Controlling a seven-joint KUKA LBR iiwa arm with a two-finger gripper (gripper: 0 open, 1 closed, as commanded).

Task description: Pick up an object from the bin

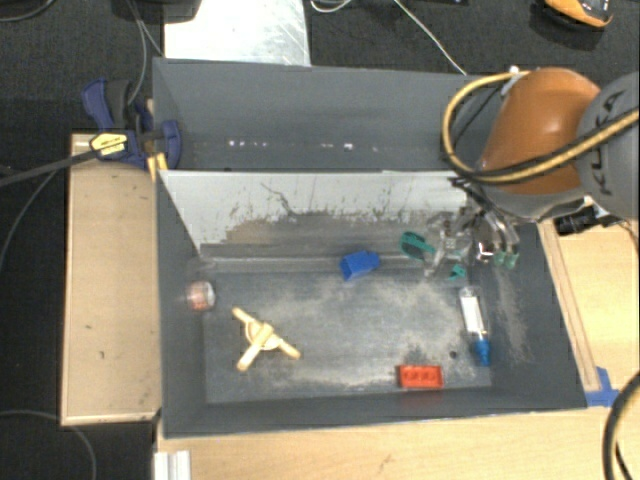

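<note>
Gripper low at the back right of the bin, right against a teal piece; contact unclear, and cannot tell if it is open or closed. Blue block left of it, white pen with blue cap just in front, red brick by the near wall.

Partly hidden behind pincer: teal thing; arm cut off at right edge.

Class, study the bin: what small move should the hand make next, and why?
Probably shift slightly toward the view's left, over the teal object: the hand hangs at the bin's far right, just beside it, while the white-and-blue marker lies apart, nearer the front.
</note>
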